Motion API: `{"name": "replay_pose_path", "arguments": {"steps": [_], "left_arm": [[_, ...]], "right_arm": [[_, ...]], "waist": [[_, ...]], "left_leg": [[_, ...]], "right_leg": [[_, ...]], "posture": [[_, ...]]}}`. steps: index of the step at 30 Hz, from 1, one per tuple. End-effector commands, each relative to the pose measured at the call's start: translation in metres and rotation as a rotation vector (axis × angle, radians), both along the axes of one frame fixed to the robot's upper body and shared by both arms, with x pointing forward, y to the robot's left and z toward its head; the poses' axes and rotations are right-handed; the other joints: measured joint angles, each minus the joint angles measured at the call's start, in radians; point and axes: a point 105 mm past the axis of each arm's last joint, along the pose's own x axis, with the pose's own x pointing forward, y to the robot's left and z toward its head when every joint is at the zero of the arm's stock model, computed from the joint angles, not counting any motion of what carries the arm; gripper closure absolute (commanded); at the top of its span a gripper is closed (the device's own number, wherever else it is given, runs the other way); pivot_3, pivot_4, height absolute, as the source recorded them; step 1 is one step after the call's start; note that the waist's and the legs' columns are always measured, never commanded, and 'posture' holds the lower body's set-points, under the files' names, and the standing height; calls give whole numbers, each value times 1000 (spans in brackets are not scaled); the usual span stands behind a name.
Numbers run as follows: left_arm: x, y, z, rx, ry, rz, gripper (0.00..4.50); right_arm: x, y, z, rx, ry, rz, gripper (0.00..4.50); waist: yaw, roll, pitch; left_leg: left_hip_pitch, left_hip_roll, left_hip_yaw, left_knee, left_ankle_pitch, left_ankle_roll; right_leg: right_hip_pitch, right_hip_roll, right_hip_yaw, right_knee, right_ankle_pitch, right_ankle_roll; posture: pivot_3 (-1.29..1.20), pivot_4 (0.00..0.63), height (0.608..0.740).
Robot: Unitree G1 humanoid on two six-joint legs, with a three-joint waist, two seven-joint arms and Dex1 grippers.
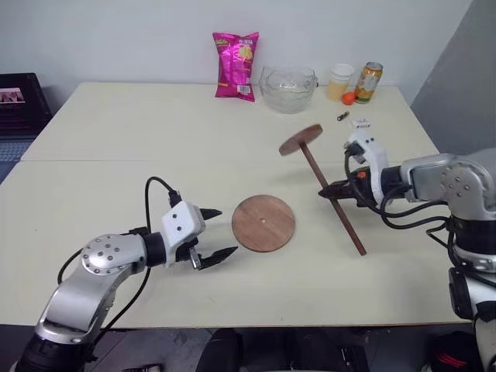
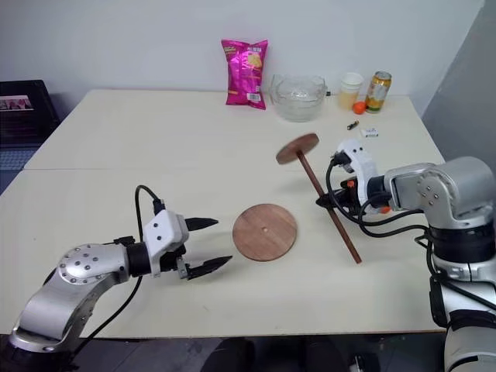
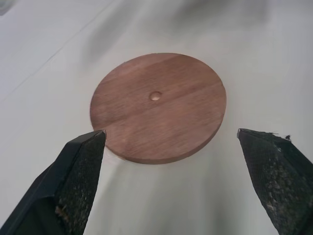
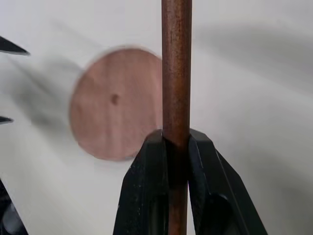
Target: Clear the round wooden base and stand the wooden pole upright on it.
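Observation:
The round wooden base point(image 1: 263, 222) lies flat on the table, bare, its small centre hole point(image 3: 155, 96) showing. My left gripper point(image 1: 216, 233) hovers just left of it, open, with nothing between its black fingers point(image 3: 80, 166). The wooden pole point(image 1: 332, 194) hangs tilted above the table right of the base, its disc head point(image 1: 301, 139) up and toward the back. My right gripper point(image 1: 329, 191) is shut on the pole's rod near its middle; in the right wrist view the fingers point(image 4: 146, 186) pinch the rod point(image 4: 176, 73).
Along the table's far edge stand a pink snack bag point(image 1: 236, 66), a glass bowl point(image 1: 287, 88), a plastic cup point(image 1: 339, 81), a drink can point(image 1: 369, 82) and a small orange thing point(image 1: 348, 98). Two little items point(image 1: 353, 119) lie near the pole's head.

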Motion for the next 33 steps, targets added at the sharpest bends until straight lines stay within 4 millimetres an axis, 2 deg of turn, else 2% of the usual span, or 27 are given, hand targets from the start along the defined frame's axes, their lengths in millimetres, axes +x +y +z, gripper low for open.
{"name": "replay_pose_path", "arguments": {"steps": [1, 4, 7, 9, 13, 20, 23, 26, 33], "left_arm": [[-10, 2, 28, -60, -29, -42, 0], [-12, 9, 30, -40, -29, -19, 0], [-16, 15, 28, -26, -11, 11, 0], [-19, 16, 27, -26, -3, 17, 0], [-18, 18, 22, -23, 10, 29, 0], [-17, 13, 18, -32, 12, 19, 0], [-15, 18, 16, -40, 9, 41, 0], [-13, 24, 12, -47, 19, 52, 0], [-15, 23, 9, -27, 14, -10, 0]], "right_arm": [[-9, 22, 43, 261, -308, 93, 4300], [-10, 32, 54, 361, -452, 101, 4300], [-19, 51, 66, 465, -660, 155, 4300], [-22, 63, 65, 514, -716, 180, 4300], [-29, 83, 48, 531, -825, 239, 4300], [-30, 95, 21, 544, -858, 260, 4300], [-28, 100, 12, 540, -865, 258, 4300], [-26, 103, 6, 538, -873, 254, 4300], [-22, 109, -5, 533, -867, 266, 4300]], "waist": [[-2, -1, 0], [-3, 1, 0], [-4, 1, 1], [-5, 1, 1], [-5, 1, 0], [-4, 1, 0], [-4, 1, 0], [-4, 1, 0], [-4, 1, 0]], "left_leg": [[0, 0, 0, -1, 0, 0], [1, 1, 0, 0, 0, 0], [1, 1, 0, 0, 0, 0], [1, 1, 0, 0, 0, 0], [2, 1, 0, 0, 0, 0], [2, 0, 0, 0, 0, 0], [2, 1, 0, 0, 0, 0], [3, 1, 0, -1, 0, 0], [3, 1, 0, 0, 0, 0]], "right_leg": [[0, 0, 0, 0, 0, 0], [0, 1, 0, 1, 0, 0], [0, 1, 0, 1, 0, 0], [0, 1, 1, 1, 0, 0], [1, 1, 0, 1, 0, 0], [1, 1, 1, 1, 0, 0], [1, 1, 1, 1, 0, 0], [1, 1, 1, 1, 0, 0], [1, 1, 1, 1, 0, 0]], "posture": [[0, 150, 740], [0, 150, 740], [0, 150, 740], [0, 150, 740], [0, 150, 740], [0, 150, 740], [0, 150, 740], [0, 150, 740], [0, 150, 740]]}}
